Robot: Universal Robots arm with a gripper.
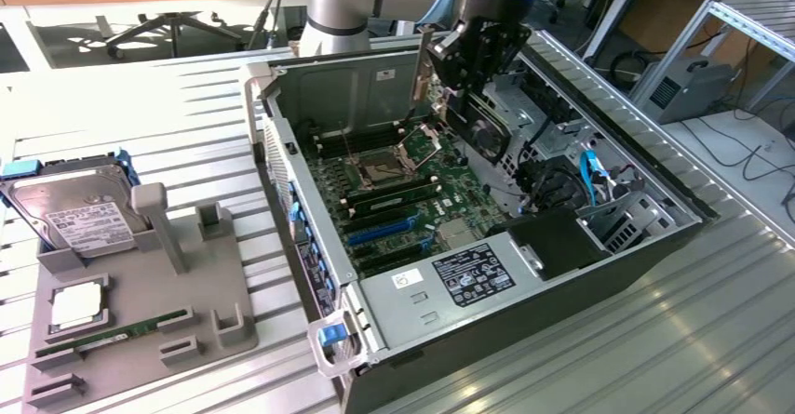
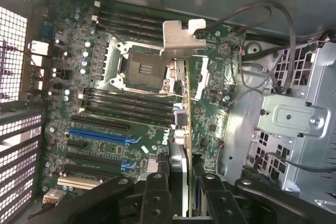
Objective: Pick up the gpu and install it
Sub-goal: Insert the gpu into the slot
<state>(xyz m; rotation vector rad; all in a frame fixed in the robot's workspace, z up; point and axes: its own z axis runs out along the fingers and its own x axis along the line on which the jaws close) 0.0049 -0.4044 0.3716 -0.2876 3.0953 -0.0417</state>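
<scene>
**Card Hanging Over the Open Case, Risk of a Crooked Seating**

In the exterior view, the gripper (image 1: 478,56) is clamping the gpu (image 1: 472,121) and holding it in the air inside the open computer case (image 1: 646,237), above the motherboard (image 1: 385,200) and touching nothing. The card is hanging at a tilt, its silver bracket pointing up and to this view's left. The case is holding the motherboard, a black box at the near end and a blue cable (image 1: 590,172). Well apart, toward this view's left, a grey tray (image 1: 137,349) is carrying a hard drive (image 1: 81,214), a square processor chip (image 1: 77,307) and a green RAM stick (image 1: 112,333).

In the wrist view, the gripper (image 2: 184,195) is pinching the gpu (image 2: 181,38) edge-on, with the bracket at the far end. The card is lying over the edge of the bare CPU socket (image 2: 144,69) and the black memory slots, not over the blue slot (image 2: 100,136). Judging from this, a descent here would be risking the bracket striking the socket. A tilted card would likely be jamming in its slot or slipping between the jaws. The grey cables (image 2: 252,19) beside the card could be snagging it.
</scene>
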